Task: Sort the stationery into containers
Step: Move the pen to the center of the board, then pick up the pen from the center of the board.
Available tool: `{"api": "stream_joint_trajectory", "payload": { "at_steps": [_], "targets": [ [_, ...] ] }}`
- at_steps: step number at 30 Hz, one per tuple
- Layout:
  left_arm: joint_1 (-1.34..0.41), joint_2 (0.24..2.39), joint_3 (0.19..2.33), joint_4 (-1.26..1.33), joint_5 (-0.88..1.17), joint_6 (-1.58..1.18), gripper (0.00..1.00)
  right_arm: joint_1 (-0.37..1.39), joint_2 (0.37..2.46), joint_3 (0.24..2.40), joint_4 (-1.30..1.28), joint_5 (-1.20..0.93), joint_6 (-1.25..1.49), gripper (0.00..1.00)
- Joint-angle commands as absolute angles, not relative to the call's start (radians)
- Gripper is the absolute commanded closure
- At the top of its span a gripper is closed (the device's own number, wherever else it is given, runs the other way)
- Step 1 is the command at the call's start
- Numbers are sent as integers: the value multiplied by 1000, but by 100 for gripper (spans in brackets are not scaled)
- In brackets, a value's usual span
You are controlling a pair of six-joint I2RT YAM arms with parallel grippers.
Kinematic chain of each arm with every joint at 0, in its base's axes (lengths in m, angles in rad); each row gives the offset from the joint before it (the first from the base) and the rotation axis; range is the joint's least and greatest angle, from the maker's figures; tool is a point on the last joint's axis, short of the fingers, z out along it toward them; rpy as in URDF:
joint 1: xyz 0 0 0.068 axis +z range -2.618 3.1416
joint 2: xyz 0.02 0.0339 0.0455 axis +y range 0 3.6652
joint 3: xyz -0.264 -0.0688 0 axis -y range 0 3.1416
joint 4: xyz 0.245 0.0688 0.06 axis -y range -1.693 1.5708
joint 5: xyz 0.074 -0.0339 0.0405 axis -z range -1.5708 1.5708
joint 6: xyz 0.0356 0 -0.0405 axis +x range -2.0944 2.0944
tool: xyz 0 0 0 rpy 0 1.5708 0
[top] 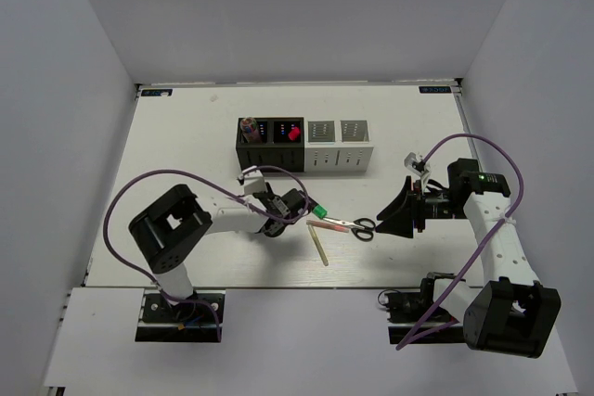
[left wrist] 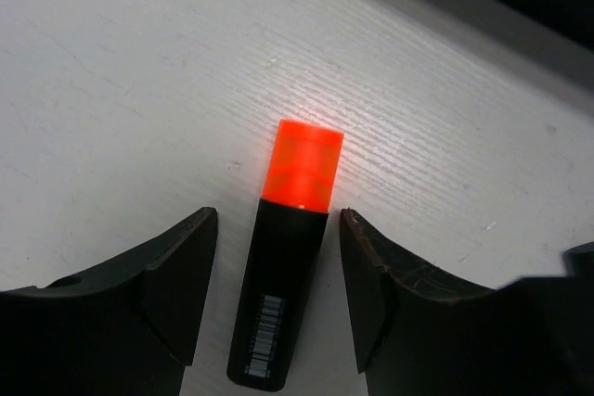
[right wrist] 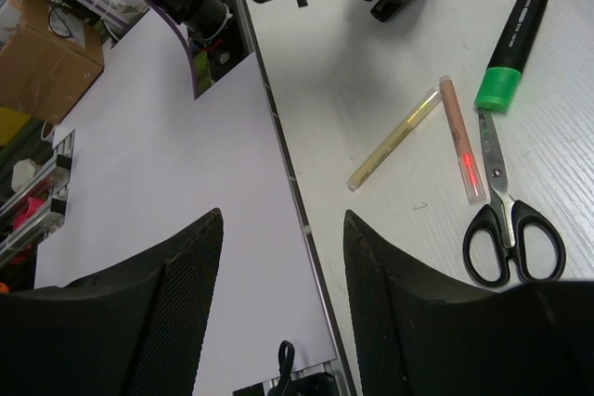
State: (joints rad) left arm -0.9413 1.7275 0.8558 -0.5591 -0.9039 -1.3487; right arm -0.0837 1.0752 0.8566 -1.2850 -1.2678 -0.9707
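Observation:
A black highlighter with an orange cap (left wrist: 295, 229) lies flat on the white table. My left gripper (left wrist: 277, 220) is open, one finger on each side of it with small gaps, not touching. In the top view my left gripper (top: 281, 210) hides this highlighter. A green-capped highlighter (top: 318, 211), black-handled scissors (top: 358, 227), a thin pink stick (right wrist: 461, 136) and a pale yellow plastic tube lie at the table's middle. My right gripper (top: 396, 215) is open and empty, just right of the scissors. The containers (top: 327, 156) stand in a row behind; the two black cubes hold items.
The right wrist view (right wrist: 283, 220) looks across the table's near edge (right wrist: 288, 173), with the green highlighter (right wrist: 509, 53), scissors (right wrist: 509, 224) and pale tube (right wrist: 394, 139) to its right. Purple cables loop from both arms. White walls enclose the table.

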Motion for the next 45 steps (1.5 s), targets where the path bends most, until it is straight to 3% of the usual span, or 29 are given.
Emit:
{"api": "stream_joint_trajectory", "payload": {
  "at_steps": [1, 21, 26, 33, 45],
  "targets": [
    [-917, 1784, 831, -516, -652, -1223, 35, -83, 1069, 894, -1308, -1299, -996, 42],
    [-845, 1815, 796, -477, -459, -1105, 45, -86, 1063, 900, -1316, -1301, -1003, 41],
    [-830, 1815, 781, -474, -417, -1092, 71, -84, 1060, 900, -1318, -1299, -1000, 41],
    [-828, 1792, 762, -474, -380, -1071, 98, -86, 1058, 900, -1319, -1301, -1000, 41],
    [-994, 1517, 954, -644, -518, -789, 100, -84, 1057, 900, -1321, -1304, -1005, 41]
  ]
}}
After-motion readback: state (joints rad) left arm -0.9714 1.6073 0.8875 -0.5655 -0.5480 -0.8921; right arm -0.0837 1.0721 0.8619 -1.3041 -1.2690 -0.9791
